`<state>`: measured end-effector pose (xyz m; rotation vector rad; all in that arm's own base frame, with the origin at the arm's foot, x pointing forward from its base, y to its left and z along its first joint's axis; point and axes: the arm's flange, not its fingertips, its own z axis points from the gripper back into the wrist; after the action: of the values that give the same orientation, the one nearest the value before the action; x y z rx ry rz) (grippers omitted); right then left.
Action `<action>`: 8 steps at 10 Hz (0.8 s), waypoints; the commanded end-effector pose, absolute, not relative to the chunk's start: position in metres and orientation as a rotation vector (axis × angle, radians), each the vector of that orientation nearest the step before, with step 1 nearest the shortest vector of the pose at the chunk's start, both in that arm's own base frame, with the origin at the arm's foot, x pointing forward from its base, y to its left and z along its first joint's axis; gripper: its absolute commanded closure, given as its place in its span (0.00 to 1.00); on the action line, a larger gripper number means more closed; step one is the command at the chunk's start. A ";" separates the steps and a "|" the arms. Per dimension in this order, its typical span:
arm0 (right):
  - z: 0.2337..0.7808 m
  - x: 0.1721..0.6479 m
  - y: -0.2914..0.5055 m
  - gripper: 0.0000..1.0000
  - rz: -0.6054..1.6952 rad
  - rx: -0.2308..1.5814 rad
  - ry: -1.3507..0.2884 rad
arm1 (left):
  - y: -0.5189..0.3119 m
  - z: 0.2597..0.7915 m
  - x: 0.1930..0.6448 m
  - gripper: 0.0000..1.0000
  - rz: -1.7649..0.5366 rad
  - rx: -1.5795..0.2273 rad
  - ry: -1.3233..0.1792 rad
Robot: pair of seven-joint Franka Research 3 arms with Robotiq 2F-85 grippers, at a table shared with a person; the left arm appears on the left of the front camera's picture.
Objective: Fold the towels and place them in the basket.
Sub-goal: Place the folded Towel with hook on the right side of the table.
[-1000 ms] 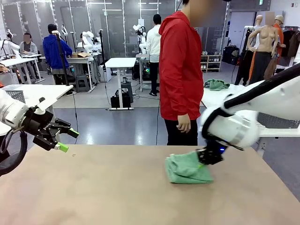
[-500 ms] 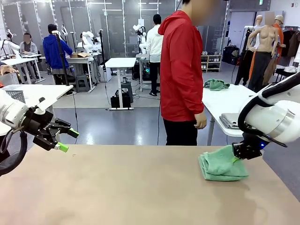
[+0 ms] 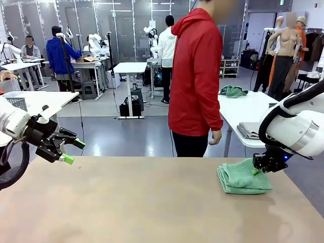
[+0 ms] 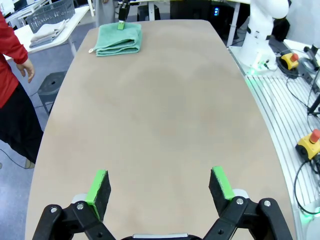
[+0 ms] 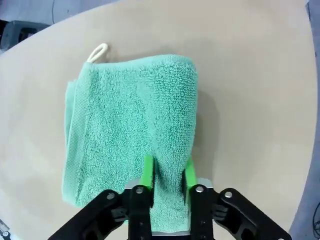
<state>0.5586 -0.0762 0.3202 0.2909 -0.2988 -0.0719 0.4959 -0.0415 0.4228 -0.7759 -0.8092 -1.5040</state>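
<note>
- The left gripper (image 3: 74,152) hovers above the left end of the tan table (image 3: 126,202). Its jaws are spread wide and hold nothing (image 4: 159,172).
- The mint green towel (image 3: 243,178) lies folded on the table's far right part, near the edge. A pale hanging loop sticks out at one corner.
- The right gripper (image 3: 256,170) is down on the towel's right end. Its jaws are narrow, and the green pads press both sides of a raised ridge of terry (image 5: 168,162).
- A person in a red hoodie (image 3: 195,76) stands just beyond the far edge, one hand (image 3: 216,136) hanging loose.
- On a white side table behind lie a folded pale blue-grey towel (image 4: 46,34) and the dark grey mesh basket (image 4: 50,10), just beside it.
</note>
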 end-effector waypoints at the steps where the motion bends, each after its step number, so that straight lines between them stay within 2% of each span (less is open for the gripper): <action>1: 0.320 0.558 -0.076 0.69 -0.048 0.255 -0.376 | -0.041 0.423 0.496 0.00 -1.507 -0.769 -0.803; 2: 0.324 0.557 -0.075 0.33 -0.055 0.231 -0.378 | -0.041 0.423 0.496 0.00 -1.507 -0.769 -0.803; 3: 0.329 0.555 -0.075 0.49 -0.059 0.206 -0.374 | -0.041 0.423 0.496 0.00 -1.507 -0.769 -0.803; 4: 0.338 0.551 -0.072 0.13 -0.056 0.191 -0.361 | -0.041 0.423 0.496 0.00 -1.507 -0.769 -0.803; 5: 0.358 0.538 -0.061 0.29 -0.031 0.190 -0.357 | -0.041 0.423 0.496 0.00 -1.507 -0.769 -0.803; 6: 0.388 0.517 -0.046 0.00 -0.024 0.185 -0.376 | -0.041 0.423 0.496 0.00 -1.507 -0.769 -0.803; 8: 0.476 0.437 0.006 0.00 0.007 0.223 -0.493 | -0.041 0.423 0.496 0.00 -1.507 -0.769 -0.803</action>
<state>0.4916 -0.0239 0.4253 0.2060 -0.4455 0.0211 0.4960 -0.0416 0.4227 -0.7761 -0.8090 -1.5041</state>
